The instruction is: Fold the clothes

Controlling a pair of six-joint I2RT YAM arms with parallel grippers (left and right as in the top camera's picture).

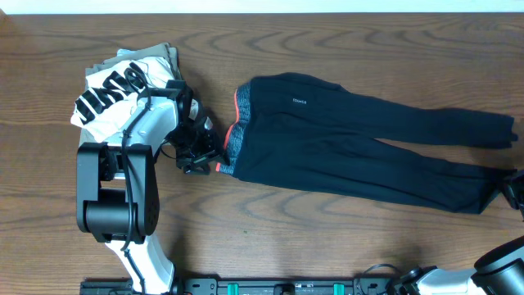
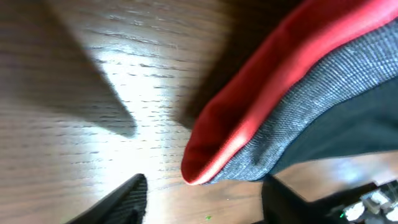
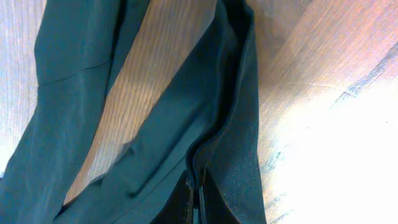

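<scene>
Leggings [image 1: 360,139] lie flat across the desk [image 1: 327,246]. I read the left gripper [image 2: 202,194] jaws apart, empty, at the waistband [image 2: 311,106]; right gripper [image 3: 196,190] jaws pinched shut on a leg cuff [image 3: 236,143]. Risk: stretchy fabric slips, skewing the fold.

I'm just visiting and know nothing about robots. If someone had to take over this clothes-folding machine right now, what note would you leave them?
Left gripper: open, at the waistband corner, not gripping it.
Right gripper: shut, apparently pinching one leg end of the leggings.
Leggings: lying flat at full length across the table, waistband towards the left arm.
Done: spread out; no fold made yet.
Left to do: all the folding.
</scene>
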